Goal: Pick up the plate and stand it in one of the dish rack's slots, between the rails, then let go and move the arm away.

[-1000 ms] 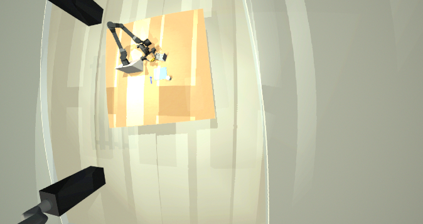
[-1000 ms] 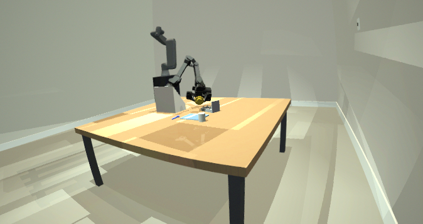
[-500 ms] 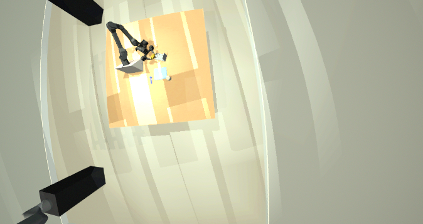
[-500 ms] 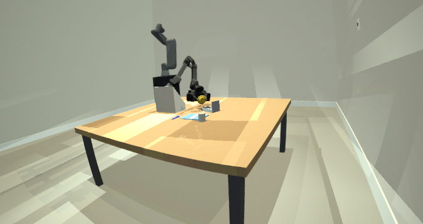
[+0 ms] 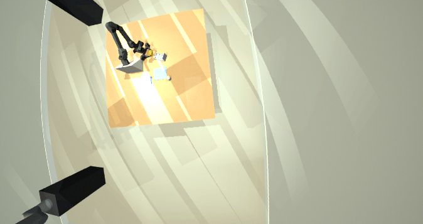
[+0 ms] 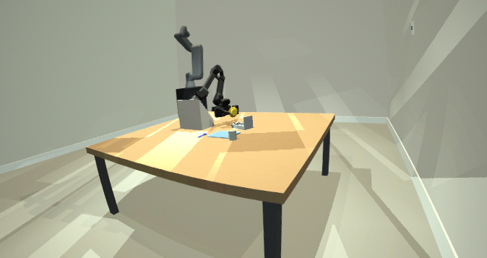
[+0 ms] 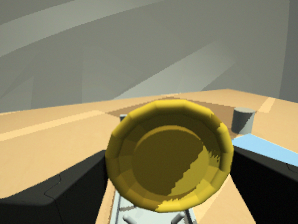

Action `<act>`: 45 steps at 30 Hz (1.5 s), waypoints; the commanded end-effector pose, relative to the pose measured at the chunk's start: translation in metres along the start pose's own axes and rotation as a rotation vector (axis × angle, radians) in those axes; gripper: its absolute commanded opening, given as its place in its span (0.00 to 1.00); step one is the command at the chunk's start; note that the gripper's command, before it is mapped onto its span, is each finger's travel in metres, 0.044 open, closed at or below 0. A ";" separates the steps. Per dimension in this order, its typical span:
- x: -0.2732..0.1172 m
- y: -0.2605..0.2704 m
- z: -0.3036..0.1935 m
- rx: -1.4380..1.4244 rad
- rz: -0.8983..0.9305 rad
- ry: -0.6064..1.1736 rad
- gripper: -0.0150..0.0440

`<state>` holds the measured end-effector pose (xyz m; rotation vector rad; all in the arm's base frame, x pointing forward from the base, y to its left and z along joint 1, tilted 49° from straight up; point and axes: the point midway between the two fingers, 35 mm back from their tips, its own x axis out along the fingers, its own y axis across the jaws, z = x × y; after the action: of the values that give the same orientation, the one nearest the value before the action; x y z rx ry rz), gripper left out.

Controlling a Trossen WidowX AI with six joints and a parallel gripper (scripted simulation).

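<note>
The yellow plate [image 5: 150, 53] [image 6: 233, 112] [image 7: 170, 160] is held roughly upright, its round face towards the wrist camera. My gripper [image 5: 149, 52] [image 6: 233, 110] [image 7: 168, 155] is shut on the plate, with a black finger at each side of its rim. The plate is above the table, clear of the rack. The grey dish rack [image 5: 159, 56] [image 6: 248, 123] [image 7: 154, 217] stands on the table just beyond the plate. In the wrist view its rails show below the plate's lower rim, and the plate hides most of the rack.
A light blue mat [image 5: 160, 73] [image 6: 218, 134] [image 7: 265, 148] lies beside the rack, with a grey cup [image 5: 169, 78] [image 6: 232, 135] [image 7: 243, 120] at its corner. A blue utensil [image 5: 150, 80] [image 6: 202, 135] lies at its other side. A grey wedge block [image 5: 133, 67] [image 6: 190, 114] stands by the arm's base.
</note>
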<state>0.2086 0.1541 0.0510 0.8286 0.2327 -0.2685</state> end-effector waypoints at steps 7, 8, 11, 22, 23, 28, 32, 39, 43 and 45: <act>-0.005 0.002 0.003 0.019 0.035 -0.028 0.25; -0.005 0.002 0.003 0.019 0.035 -0.028 0.25; -0.004 0.002 0.000 0.018 0.035 -0.027 0.25; 0.009 0.005 -0.020 0.017 0.034 -0.024 0.25; 0.011 0.005 -0.022 0.018 0.034 -0.024 0.25; 0.016 0.005 -0.027 0.019 0.035 -0.025 0.25; 0.022 0.006 -0.027 0.020 0.035 -0.024 0.25; 0.029 0.007 -0.026 0.021 0.037 -0.025 0.25; 0.035 0.008 -0.026 0.024 0.038 -0.027 0.25; 0.035 0.008 -0.028 0.025 0.038 -0.027 0.25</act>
<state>0.2397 0.1746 0.0297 0.8559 0.1869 -0.2472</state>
